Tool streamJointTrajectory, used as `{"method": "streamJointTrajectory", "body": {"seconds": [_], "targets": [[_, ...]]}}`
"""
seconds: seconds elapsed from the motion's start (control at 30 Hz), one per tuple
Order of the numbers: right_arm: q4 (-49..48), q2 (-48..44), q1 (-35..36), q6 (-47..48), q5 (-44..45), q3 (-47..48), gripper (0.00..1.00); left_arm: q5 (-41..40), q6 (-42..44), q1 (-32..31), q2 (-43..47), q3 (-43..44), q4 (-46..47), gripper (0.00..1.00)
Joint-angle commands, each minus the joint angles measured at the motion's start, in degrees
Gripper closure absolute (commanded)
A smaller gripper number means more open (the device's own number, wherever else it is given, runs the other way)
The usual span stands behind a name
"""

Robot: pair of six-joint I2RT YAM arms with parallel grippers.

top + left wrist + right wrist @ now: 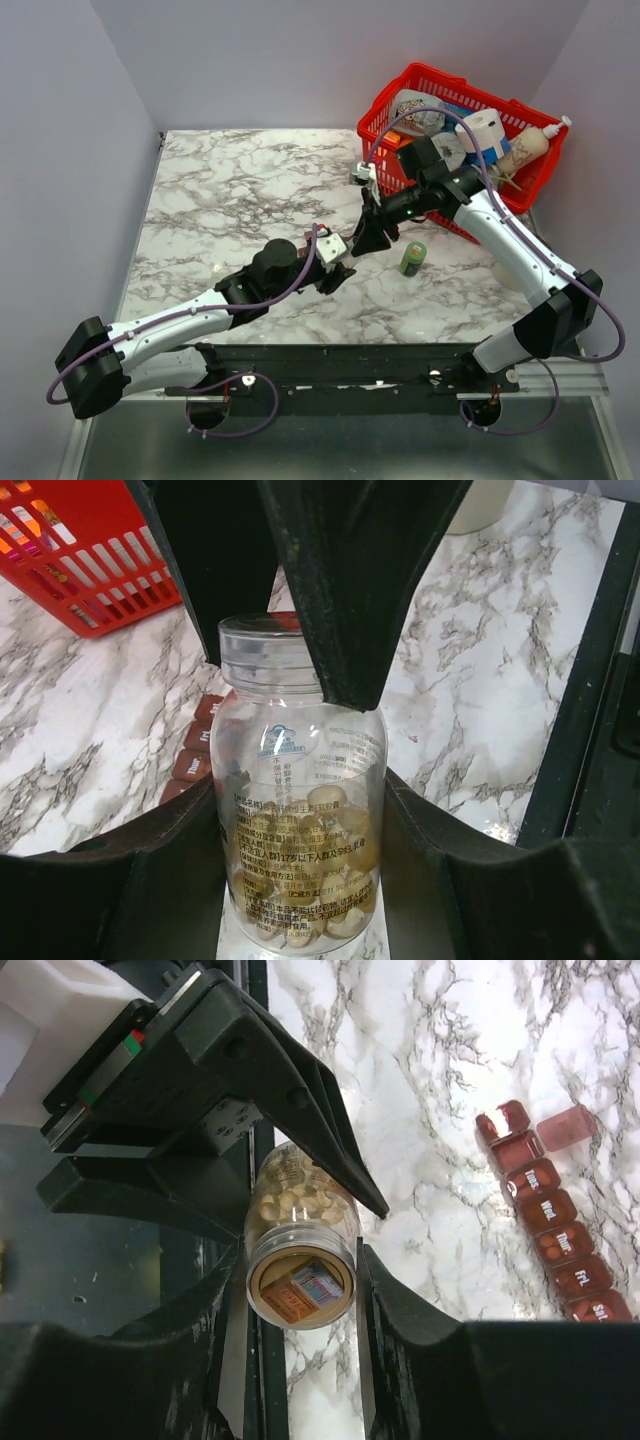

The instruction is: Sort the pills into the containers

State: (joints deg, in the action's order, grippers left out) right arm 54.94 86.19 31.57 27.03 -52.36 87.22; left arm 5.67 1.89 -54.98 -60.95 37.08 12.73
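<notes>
Starting on the left: the left hand (338, 272) reaches in over the middle of the marble desk (230, 190). It's clenched around the body of a clear pill bottle (300, 810), one finger (130, 880) on each side of it. The bottle has printed text on its side and a neck with a clear cap on. A heap of pale yellowish pills (310, 880) sits in the end the left hand grips.

The right hand (368, 240) meets it from the other side, and its fingers (400, 1310) look squeezed against the neck end of the same bottle. So both hands have hold of it, well above the desk.

The dark red pill organiser (548, 1222) lies flat on the desk just beside the hands, a row of day-marked boxes. The top view mostly hides it. A couple of pills show in the box marked Thur. At the end away from Sat, one lid is flipped up.

Right of the hands a small green container (412, 258) stands upright on the desk. Further right, at the far corner, is the red mesh basket (383, 122), full of assorted stuff.
</notes>
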Motion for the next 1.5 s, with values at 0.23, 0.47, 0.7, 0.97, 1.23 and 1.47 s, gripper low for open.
{"method": "streamJointTrajectory", "body": {"seconds": [0.23,0.47,0.7,0.97,1.23,1.47], "targets": [[12.31,-4.26,6.73,47.85,-4.43,-1.68,0.84,19.09,0.48,4.44,3.9,-3.86,1.51,1.0],[3.53,-5.16,9.3,54.54,1.47,-5.39,0.76,27.47,1.09,10.33,4.08,-4.21,-2.53,1.0],[-3.34,-5.25,9.3,28.82,2.43,-5.05,0.1,20.27,1.54,10.68,7.16,-6.23,-2.71,1.0],[-8.51,-5.25,7.72,-6.87,8.48,-1.79,0.06,10.94,2.15,10.33,11.2,-7.46,-4.29,1.0],[-14.33,-2.0,7.45,-31.13,15.09,-2.76,0.06,5.67,2.07,8.75,10.33,-5.79,-5.96,1.0],[-14.25,2.4,7.54,-35.55,11.58,-3.11,0.07,4.79,1.71,8.49,9.44,-4.91,-5.0,1.0]]}}
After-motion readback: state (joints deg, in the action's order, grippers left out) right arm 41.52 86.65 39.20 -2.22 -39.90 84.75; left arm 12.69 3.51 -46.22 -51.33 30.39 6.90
